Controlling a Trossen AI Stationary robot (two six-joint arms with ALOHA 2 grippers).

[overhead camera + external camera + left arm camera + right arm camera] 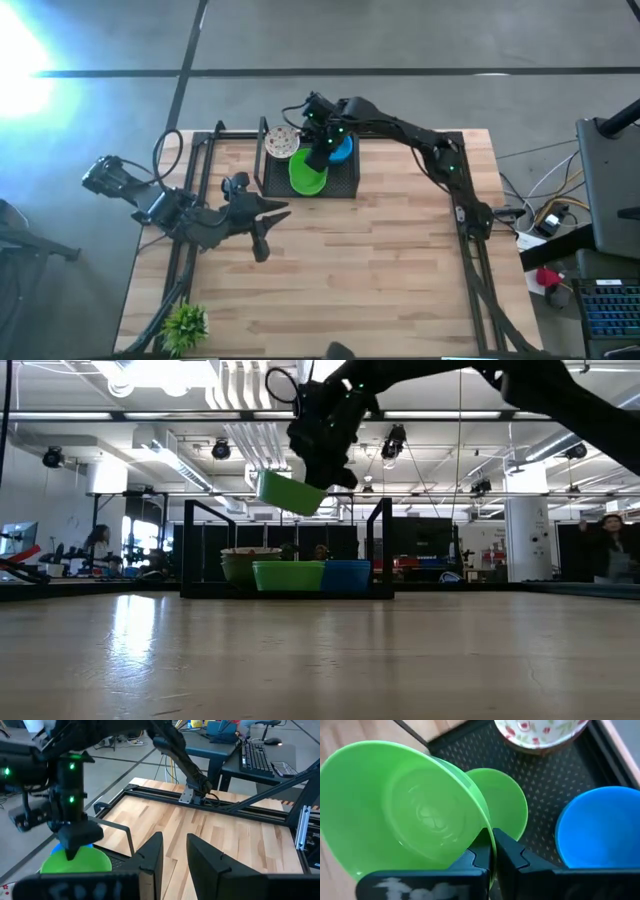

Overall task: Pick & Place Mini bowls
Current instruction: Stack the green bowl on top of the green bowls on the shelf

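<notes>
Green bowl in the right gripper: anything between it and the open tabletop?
Yes, the black tray and another green bowl. The right gripper holds the green bowl tilted, above the tray posts; tabletop beside it is bare.

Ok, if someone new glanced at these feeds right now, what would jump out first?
The right gripper, pinching the rim of a tilted green bowl in mid-air above the black tray. Below it in the tray sit another green bowl, a blue bowl and a speckled white one. The left gripper waits open over bare table.
</notes>
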